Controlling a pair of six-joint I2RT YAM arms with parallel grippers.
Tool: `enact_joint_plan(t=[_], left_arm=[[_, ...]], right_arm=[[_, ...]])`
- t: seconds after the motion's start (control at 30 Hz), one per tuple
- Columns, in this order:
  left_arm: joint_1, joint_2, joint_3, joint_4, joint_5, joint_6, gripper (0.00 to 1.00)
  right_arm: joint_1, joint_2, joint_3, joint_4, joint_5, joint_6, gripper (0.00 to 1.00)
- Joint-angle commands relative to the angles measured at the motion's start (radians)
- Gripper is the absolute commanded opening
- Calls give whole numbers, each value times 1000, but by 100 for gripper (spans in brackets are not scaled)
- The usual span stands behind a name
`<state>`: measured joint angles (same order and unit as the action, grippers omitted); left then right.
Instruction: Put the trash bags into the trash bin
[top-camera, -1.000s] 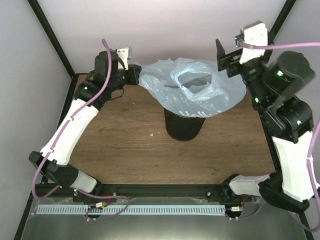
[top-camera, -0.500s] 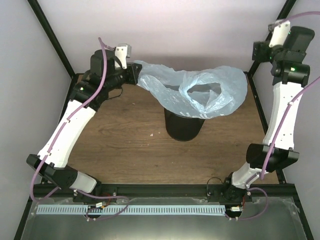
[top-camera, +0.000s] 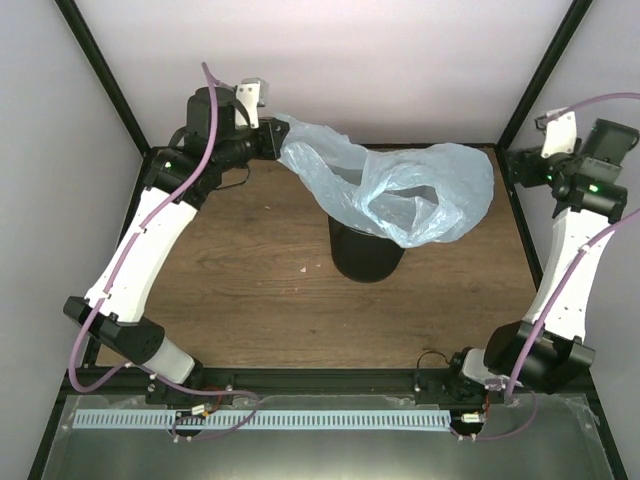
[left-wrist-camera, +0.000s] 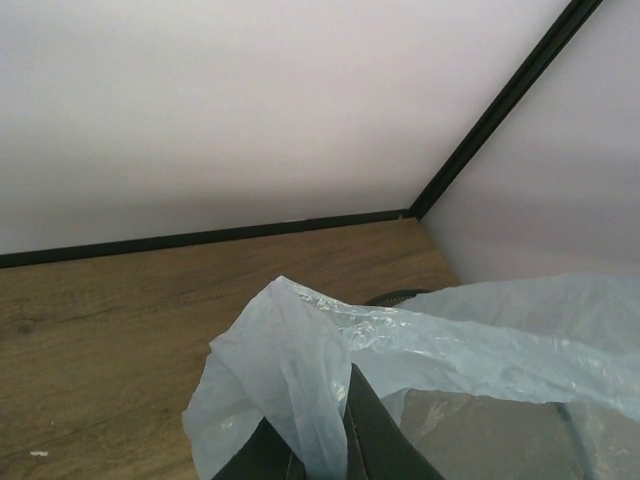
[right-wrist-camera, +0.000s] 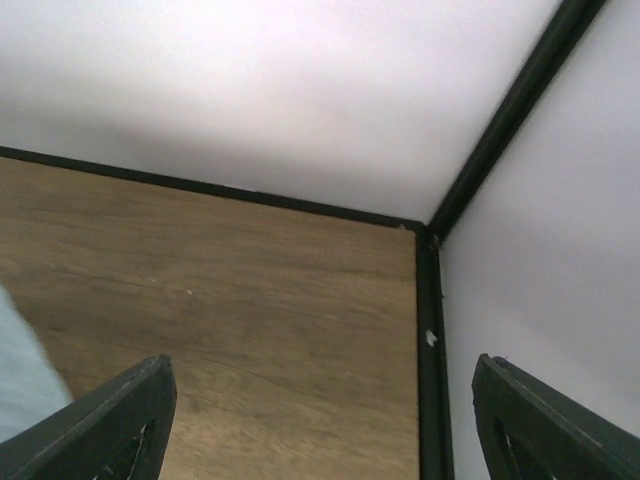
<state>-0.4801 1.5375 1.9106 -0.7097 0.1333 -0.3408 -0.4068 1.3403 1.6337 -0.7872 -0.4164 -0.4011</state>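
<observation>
The thin translucent light-blue plastic bag (top-camera: 400, 190) lies spread over the mouth of the round black wire-mesh wastebasket (top-camera: 367, 258). It hides most of the rim and overhangs on most sides. The basket stands upright on the brown wooden tabletop (top-camera: 250, 280), behind the centre and nearer the far edge. One corner of the bag is pulled taut toward the far-left corner of the table. There the left gripper (top-camera: 272, 146) pinches it, and the left wrist view shows the film bunched between the two dark fingers. The right gripper (right-wrist-camera: 322, 400) sits by the far-right corner, fingers spread wide with only bare wood between them. A pale sliver of bag shows at the left edge of its view.

The bag is on top of the basket, not in it, so the work is to feed the film down through the opening. The held corner should travel back over the centre of the mouth and then descend, so the slack folds inward and does not slide off the near side. The free claw would serve best gathering the wide right-hand overhang and pushing it in. The basket is probably light, though the views cannot confirm that, so sideways pulls on the film risk tipping it.
</observation>
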Motion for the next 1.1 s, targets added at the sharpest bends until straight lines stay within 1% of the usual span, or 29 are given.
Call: enact_joint_plan(t=[0.0, 0.07, 0.13, 0.2, 0.3, 0.37, 0.47, 0.57, 0.63, 0.73, 0.8, 0.97, 1.07], left_arm=[[5, 22, 59, -59, 15, 0, 4], [5, 25, 59, -74, -4, 7, 4], [6, 26, 59, -85, -20, 12, 4], [5, 26, 60, -93, -24, 14, 4], [5, 27, 68, -95, -28, 7, 4], [5, 32, 81, -98, -10, 2, 4], [5, 41, 116, -119, -1, 3, 4], [5, 40, 117, -123, 6, 7, 4], [5, 45, 117, -117, 44, 9, 4], [1, 44, 114, -84, 121, 5, 4], [-5, 36, 108, -49, 146, -6, 4], [-25, 10, 109, 3, 236, -31, 4], [-28, -19, 109, 0, 245, -24, 4]], right_arm=[[-109, 21, -20, -76, -128, -139, 83], [-119, -7, -53, -130, -178, -270, 82], [-119, -68, -109, -210, -240, -427, 81], [-119, -136, -171, -264, -265, -564, 80], [-119, -144, -156, -452, -326, -771, 75], [-120, -148, -150, -503, -380, -845, 76], [-95, -162, -138, -464, -439, -825, 78], [-27, -145, -90, -441, -434, -774, 78], [26, -138, -71, -438, -430, -747, 78], [141, -133, -58, -411, -374, -673, 74], [215, -136, -47, -370, -344, -608, 72], [332, -123, -39, -300, -345, -438, 65], [409, -94, -43, -261, -341, -335, 60]])
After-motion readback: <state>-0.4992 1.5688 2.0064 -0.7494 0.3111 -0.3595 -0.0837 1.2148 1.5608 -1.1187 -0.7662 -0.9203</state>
